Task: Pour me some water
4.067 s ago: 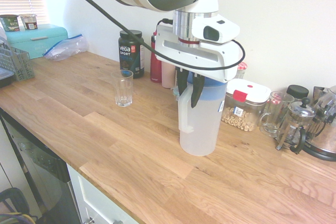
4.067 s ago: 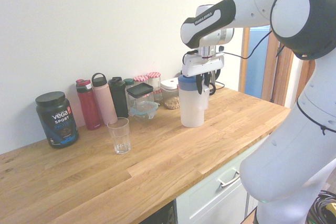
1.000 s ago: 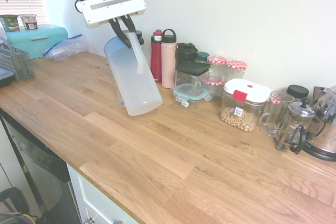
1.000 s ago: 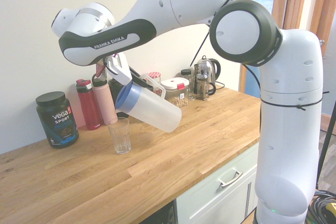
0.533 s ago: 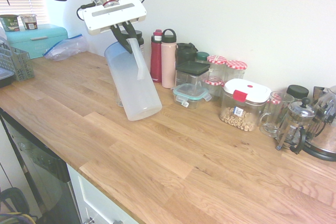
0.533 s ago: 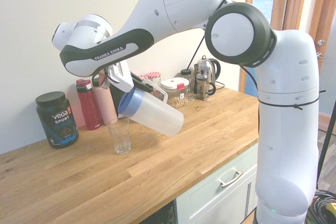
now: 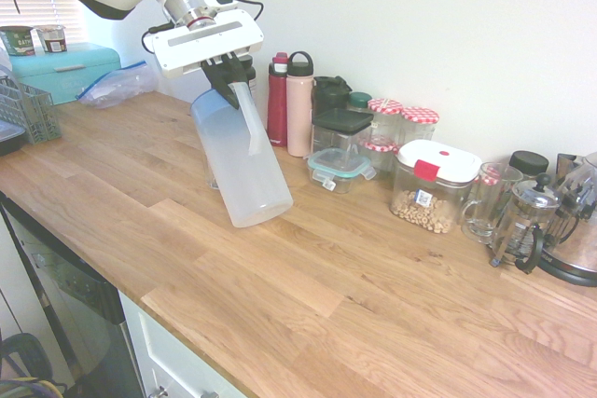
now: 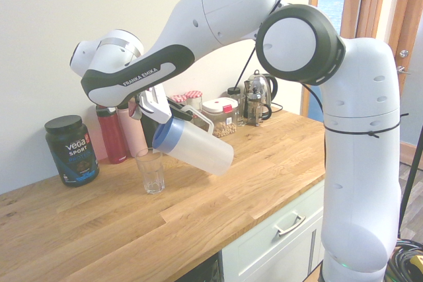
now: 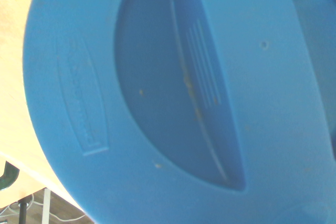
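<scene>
One pitcher, frosted white, hangs tilted over the wooden worktop in the first exterior view, its mouth leaning to the left and its base out to the right. The gripper is clamped on its handle. Behind the pitcher only a sliver of the glass shows. Along the wall edge stand bottles, jars and food containers; a teal bread bin sits at the far corner.

Seen from the second exterior view, the blue lid hangs just above and beside the rim of the glass, which stands upright near the wall edge, close to a black tub. No water is visible leaving the spout, so I judge the pour is only being lined up. Next, the spout needs to sit squarely over the glass, then tip further, slowly, so nothing spills on the wood.

Filling the wrist view is the blue lid, with a strip of worktop beside it.
</scene>
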Motion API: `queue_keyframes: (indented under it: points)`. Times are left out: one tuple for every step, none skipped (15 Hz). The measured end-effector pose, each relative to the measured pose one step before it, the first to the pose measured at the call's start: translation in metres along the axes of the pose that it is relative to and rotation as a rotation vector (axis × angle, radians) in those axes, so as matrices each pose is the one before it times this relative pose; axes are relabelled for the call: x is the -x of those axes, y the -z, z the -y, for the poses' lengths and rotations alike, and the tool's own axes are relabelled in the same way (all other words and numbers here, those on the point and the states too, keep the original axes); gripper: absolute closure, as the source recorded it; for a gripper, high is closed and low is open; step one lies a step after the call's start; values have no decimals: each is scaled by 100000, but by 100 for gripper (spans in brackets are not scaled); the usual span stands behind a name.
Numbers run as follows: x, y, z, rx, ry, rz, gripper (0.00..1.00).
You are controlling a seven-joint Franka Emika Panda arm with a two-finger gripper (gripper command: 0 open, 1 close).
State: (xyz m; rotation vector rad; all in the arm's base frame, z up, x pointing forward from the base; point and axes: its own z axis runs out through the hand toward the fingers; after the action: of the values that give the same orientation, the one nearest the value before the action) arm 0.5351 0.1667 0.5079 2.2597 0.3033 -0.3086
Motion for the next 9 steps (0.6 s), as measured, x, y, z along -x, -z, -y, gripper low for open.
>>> queue_keyframes:
  points:
    - [-63, -27, 40, 58, 61, -78, 100]
    - [-25, 8, 11, -16, -59, -143, 100]
    - [-27, 12, -4, -52, -222, -218, 100]
    - [-69, 2, -29, -286, -654, -477, 100]
    - [-87, 2, -96, -1544, -1320, -895, 100]
    - [29, 83, -325, -2948, -1871, -1362, 100]
    - [268, 265, -653, -4436, -1856, -1698, 100]
    - [611, 395, -1278, -5338, -2518, -1696, 100]
    - [944, 626, -1897, -4782, -3422, -2060, 100]
